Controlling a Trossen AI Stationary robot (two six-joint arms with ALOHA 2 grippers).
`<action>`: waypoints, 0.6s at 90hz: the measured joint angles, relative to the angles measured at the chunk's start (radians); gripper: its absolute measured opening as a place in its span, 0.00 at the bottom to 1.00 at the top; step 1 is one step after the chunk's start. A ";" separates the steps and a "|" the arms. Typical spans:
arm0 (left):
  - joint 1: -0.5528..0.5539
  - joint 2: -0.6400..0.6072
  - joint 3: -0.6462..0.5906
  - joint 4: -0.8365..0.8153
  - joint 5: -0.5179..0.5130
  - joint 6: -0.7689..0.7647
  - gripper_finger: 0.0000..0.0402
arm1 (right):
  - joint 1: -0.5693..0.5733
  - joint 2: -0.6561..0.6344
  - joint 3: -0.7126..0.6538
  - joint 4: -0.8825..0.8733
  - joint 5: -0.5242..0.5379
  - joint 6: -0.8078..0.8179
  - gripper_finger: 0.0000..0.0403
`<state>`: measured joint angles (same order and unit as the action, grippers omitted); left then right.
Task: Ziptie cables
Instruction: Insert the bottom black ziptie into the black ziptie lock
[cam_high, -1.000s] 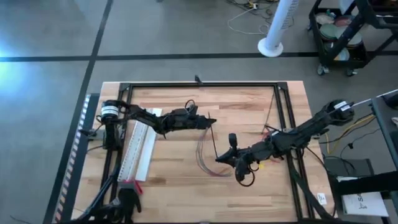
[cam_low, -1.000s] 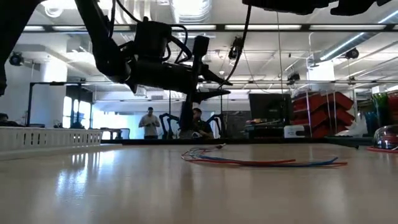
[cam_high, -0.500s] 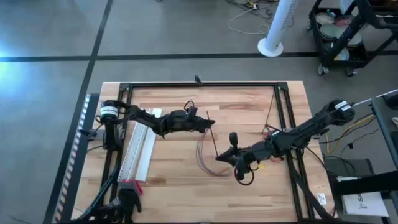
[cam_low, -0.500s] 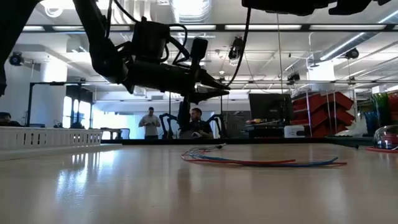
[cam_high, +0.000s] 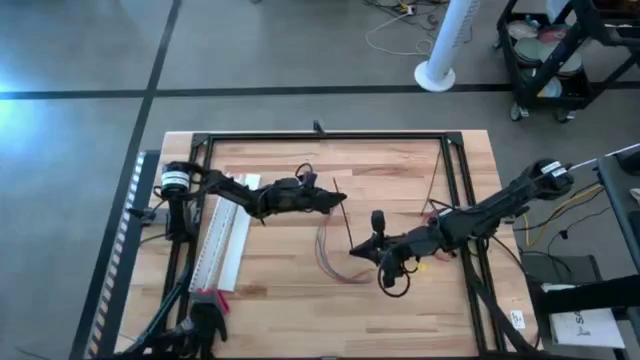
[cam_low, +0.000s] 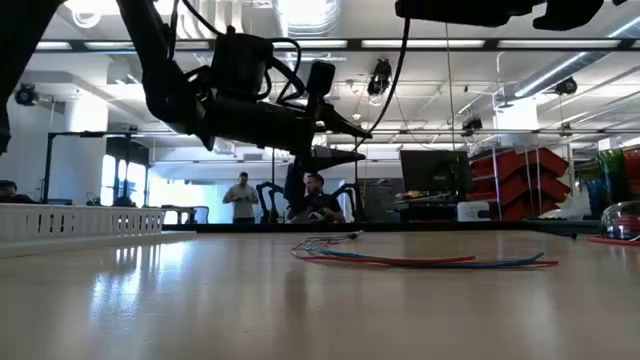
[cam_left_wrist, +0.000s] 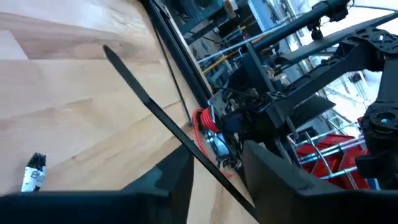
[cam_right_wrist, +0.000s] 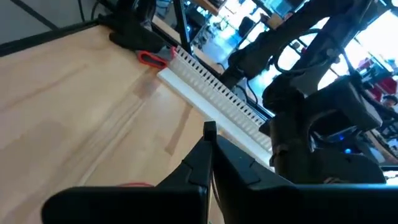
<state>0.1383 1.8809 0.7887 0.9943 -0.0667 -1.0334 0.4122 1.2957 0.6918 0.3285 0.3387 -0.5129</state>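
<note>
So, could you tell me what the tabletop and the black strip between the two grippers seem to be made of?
The tabletop looks like pale wood with a smooth, slightly glossy finish: plank seams and grain show, and it reflects light in the low view. The strip looks like thin, flexible matte black plastic, probably a ziptie.

Floor (cam_high: 80, 60): grey, smooth, crossed by dark lines; one runs just beyond the tabletop's far edge.
Tabletop (cam_high: 400, 300): light wood planks, with a black frame (cam_high: 330, 136) along its edges.
Far right: white fan pedestal (cam_high: 437, 72) on the floor; black wheeled cart (cam_high: 545, 55) beside it.
Ceiling: long strip lights (cam_low: 420, 43), exposed ducts.
Back of room: bright windows (cam_low: 170, 190) at left, red shelving (cam_low: 520, 185) at right, dark monitor (cam_low: 432, 172) between.
People: one standing (cam_low: 239, 197), one seated (cam_low: 318, 198), far off.
</note>
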 joint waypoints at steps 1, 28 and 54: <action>0.000 0.000 0.000 0.000 0.000 0.000 0.32 | 0.000 0.000 0.000 -0.001 0.000 0.001 0.00; 0.000 0.000 0.000 0.000 -0.004 0.003 0.25 | 0.000 0.000 0.000 -0.003 -0.005 0.005 0.00; 0.000 0.001 0.000 -0.002 -0.002 -0.113 0.20 | 0.000 0.000 0.000 0.029 -0.001 -0.048 0.00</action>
<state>0.1383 1.8818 0.7887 0.9926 -0.0689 -1.1464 0.4122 1.2957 0.6918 0.3574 0.3372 -0.5606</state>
